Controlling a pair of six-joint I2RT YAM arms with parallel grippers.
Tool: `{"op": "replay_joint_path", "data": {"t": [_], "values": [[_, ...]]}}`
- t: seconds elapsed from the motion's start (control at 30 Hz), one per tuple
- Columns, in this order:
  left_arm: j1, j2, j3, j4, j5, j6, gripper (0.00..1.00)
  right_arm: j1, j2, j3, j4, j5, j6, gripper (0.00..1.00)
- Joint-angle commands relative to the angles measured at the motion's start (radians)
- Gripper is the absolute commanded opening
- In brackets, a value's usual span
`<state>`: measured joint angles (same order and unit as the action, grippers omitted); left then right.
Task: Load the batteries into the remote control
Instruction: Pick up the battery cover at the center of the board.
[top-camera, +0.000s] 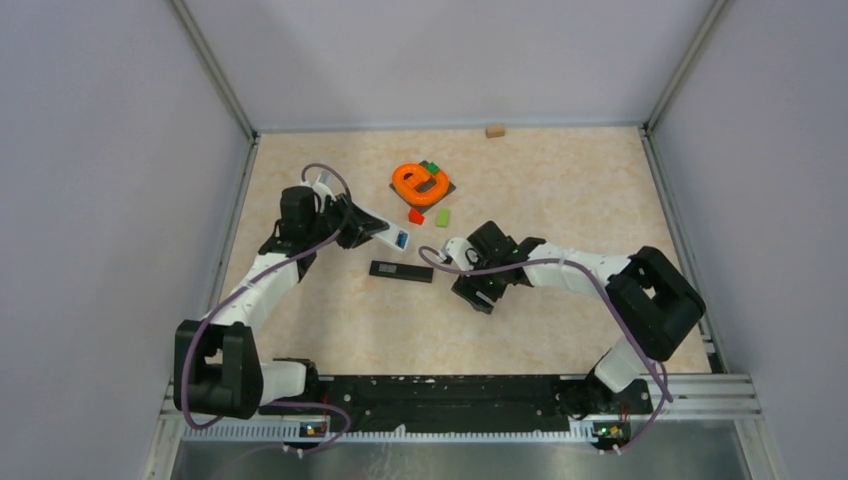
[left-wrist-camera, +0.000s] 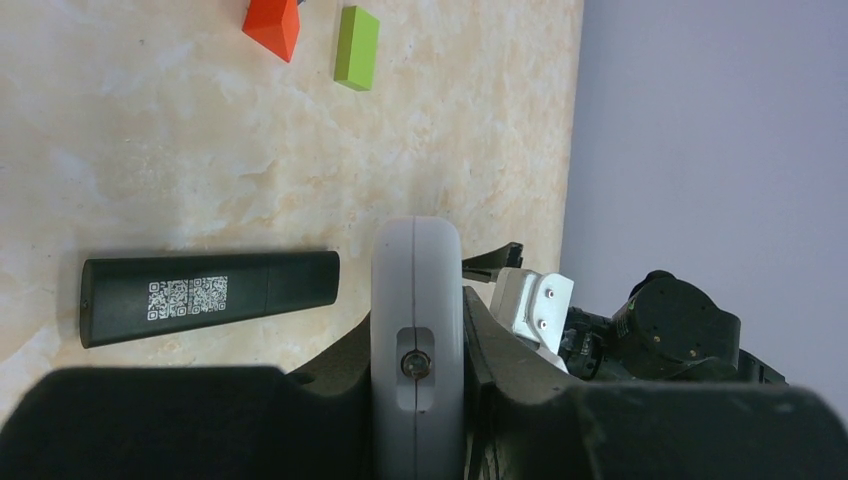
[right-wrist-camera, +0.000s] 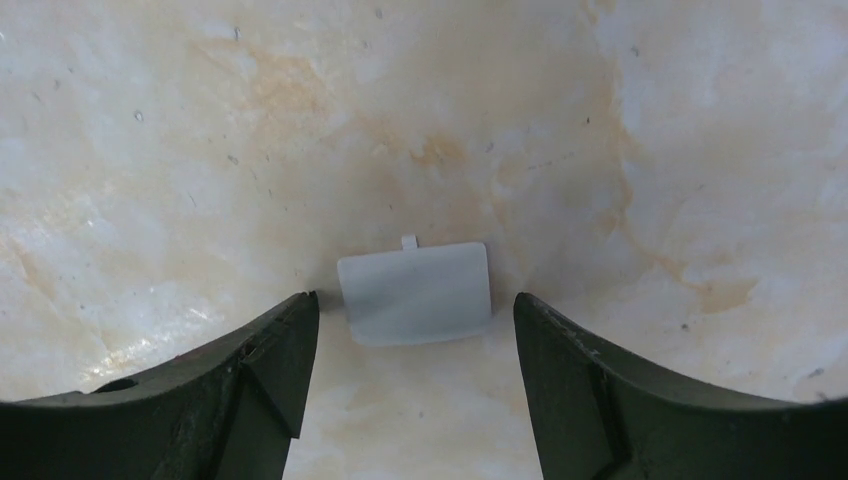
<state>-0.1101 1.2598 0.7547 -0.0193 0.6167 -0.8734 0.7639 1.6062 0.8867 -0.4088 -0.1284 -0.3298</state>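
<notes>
Your left gripper (left-wrist-camera: 415, 345) is pinching the white remote control (left-wrist-camera: 415, 270) by its sides, and a black remote (left-wrist-camera: 210, 297) lies just beside it on the tabletop (left-wrist-camera: 150, 150). Your right gripper (right-wrist-camera: 412, 305) stands spread, with a grey battery cover (right-wrist-camera: 415, 293) lying flat between its fingers.

1. The top camera looks down from high over the table's (top-camera: 560, 200) near side.
2. The left wrist camera looks low past the left gripper (left-wrist-camera: 417, 330), sharing the black stick (left-wrist-camera: 205, 297) with the top view.
3. The right wrist camera looks straight down, very close.
</notes>
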Motion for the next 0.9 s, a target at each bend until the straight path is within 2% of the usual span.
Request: {"op": "replay_joint_path", "data": {"t": [0.0, 0.1, 0.17, 0.23, 0.33, 0.47, 0.53, 0.7, 0.87], "values": [[0.01, -0.01, 0.021, 0.052, 0.015, -0.009, 0.0, 0.021, 0.028, 0.048, 0.001, -0.003, -0.019, 0.71], [0.012, -0.011, 0.017, 0.053, 0.019, -0.009, 0.0, 0.023, 0.041, 0.056, -0.012, 0.004, -0.018, 0.63], [0.012, -0.011, 0.016, 0.053, 0.022, -0.01, 0.0, 0.024, 0.048, 0.065, -0.026, 0.014, -0.016, 0.53], [0.012, -0.013, 0.015, 0.053, 0.023, -0.009, 0.0, 0.03, 0.051, 0.072, -0.036, 0.054, -0.012, 0.5], [0.012, -0.017, 0.013, 0.054, 0.025, -0.01, 0.0, 0.036, 0.036, 0.073, -0.038, 0.088, -0.007, 0.5], [0.012, -0.017, 0.008, 0.056, 0.035, -0.011, 0.0, 0.035, 0.006, 0.075, -0.035, 0.072, 0.018, 0.67], [0.012, -0.021, 0.007, 0.058, 0.035, -0.012, 0.0, 0.037, 0.005, 0.082, -0.062, 0.042, 0.017, 0.72], [0.013, -0.027, 0.005, 0.058, 0.035, -0.012, 0.0, 0.036, 0.009, 0.078, -0.099, 0.024, -0.002, 0.72], [0.012, -0.032, 0.002, 0.057, 0.037, -0.013, 0.0, 0.037, 0.036, 0.087, -0.126, 0.001, -0.017, 0.64]]}}
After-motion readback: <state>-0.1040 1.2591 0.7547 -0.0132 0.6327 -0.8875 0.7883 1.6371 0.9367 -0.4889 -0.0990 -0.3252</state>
